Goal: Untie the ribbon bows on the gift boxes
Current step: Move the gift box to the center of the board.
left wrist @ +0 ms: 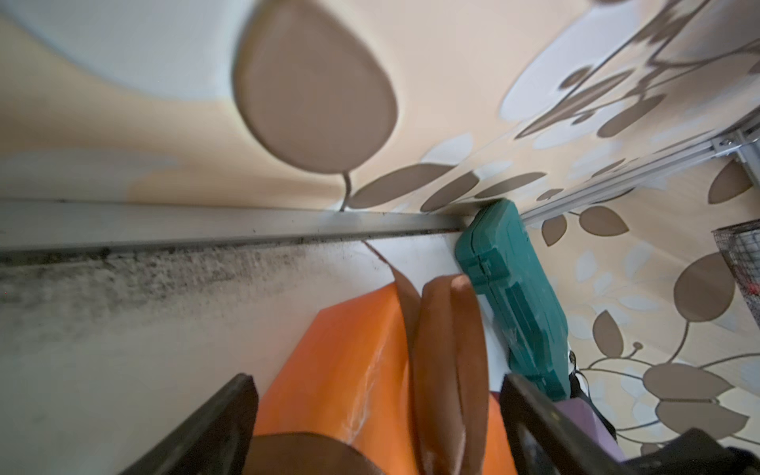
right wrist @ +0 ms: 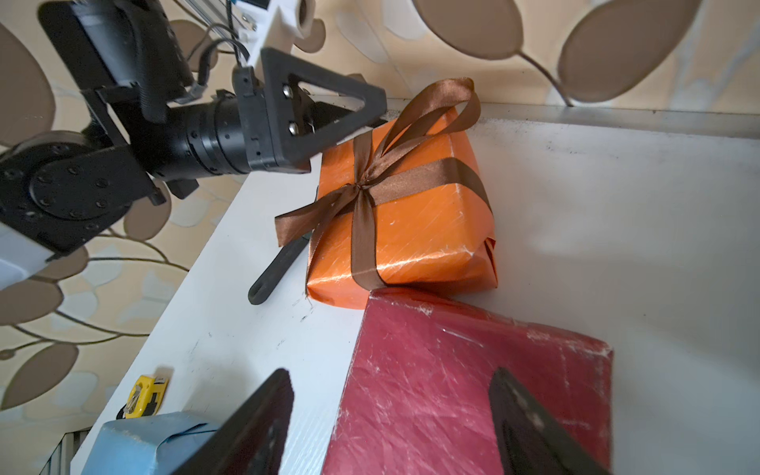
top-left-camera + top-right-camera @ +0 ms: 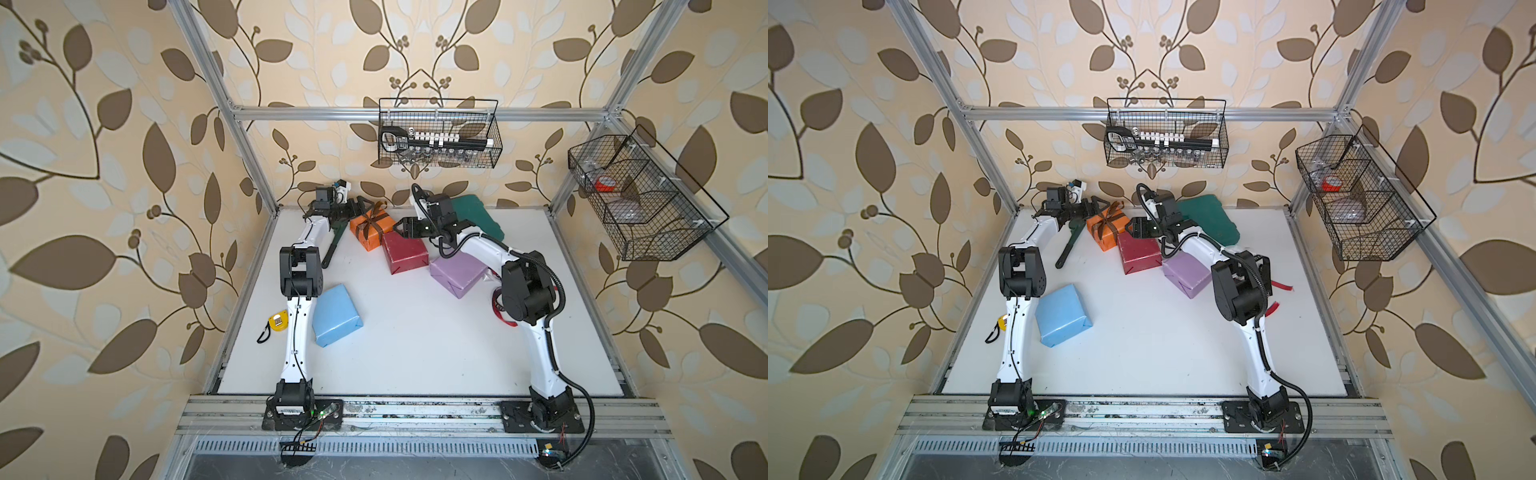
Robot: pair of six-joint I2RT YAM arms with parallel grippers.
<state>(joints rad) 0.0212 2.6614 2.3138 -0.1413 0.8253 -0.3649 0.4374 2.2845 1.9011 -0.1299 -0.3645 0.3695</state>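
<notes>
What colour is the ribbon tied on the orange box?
Brown, with a satin sheen; the ribbon shows best in the right wrist view.

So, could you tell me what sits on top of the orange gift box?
A tied brown ribbon bow, one loop upright by the open left gripper. Its run beneath the orange gift box is covered.

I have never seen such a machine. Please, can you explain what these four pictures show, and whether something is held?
Two robot arms stand at a white table. Two pictures look down from above; two come from cameras on the wrists. Four wrapped boxes lie there: orange, dark red, lilac, light blue. Only the orange box shows a tied brown bow. The left gripper is open, a bow loop between its fingers; the right gripper hangs open over the dark red box. Nothing is held. A green case lies behind.
</notes>
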